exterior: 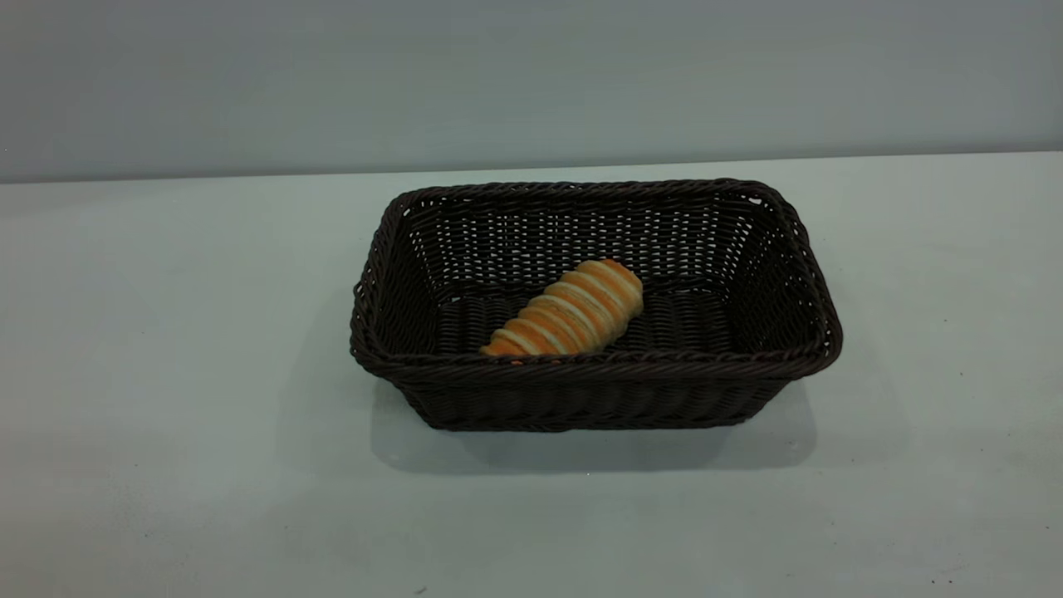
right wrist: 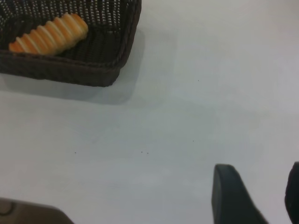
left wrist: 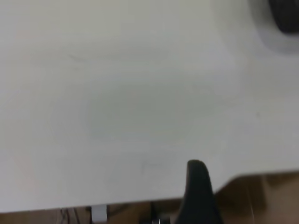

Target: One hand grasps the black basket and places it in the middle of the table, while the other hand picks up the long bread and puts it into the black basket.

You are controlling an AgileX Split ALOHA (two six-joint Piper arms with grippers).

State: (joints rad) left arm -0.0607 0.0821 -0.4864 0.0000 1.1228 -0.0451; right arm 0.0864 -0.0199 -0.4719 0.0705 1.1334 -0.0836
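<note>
From the exterior view I saw the black basket [exterior: 595, 390] standing upright near the middle of the desk [exterior: 166, 349], its long side toward the camera. The long bread [exterior: 571, 312] lay inside it on the woven floor, slanted, with its tapered end close to the near wall and its thicker end raised toward the back. Neither arm showed in that view.

Through the right wrist view I had the right gripper [right wrist: 254, 193] hovering above bare desk [right wrist: 187, 116], well apart from the basket [right wrist: 100, 60]. Its fingers [right wrist: 229, 196] stood spread, one dark tip plain in view and the other only just showing at the picture's edge, with pale desk between them and nothing held. From there I could see one corner of the basket with the bread [right wrist: 49, 35] resting inside.

The left wrist view gave me less. A single dark finger [left wrist: 198, 191] of the left gripper showed over the desk [left wrist: 117, 102], near the desk's edge, with brownish floor past that edge. I could not tell how far those fingers were parted, since the second one was out of the picture; nothing was visibly held. A dark blurred shape [left wrist: 286, 14] sat in one corner of that view, too indistinct for me to name.
</note>
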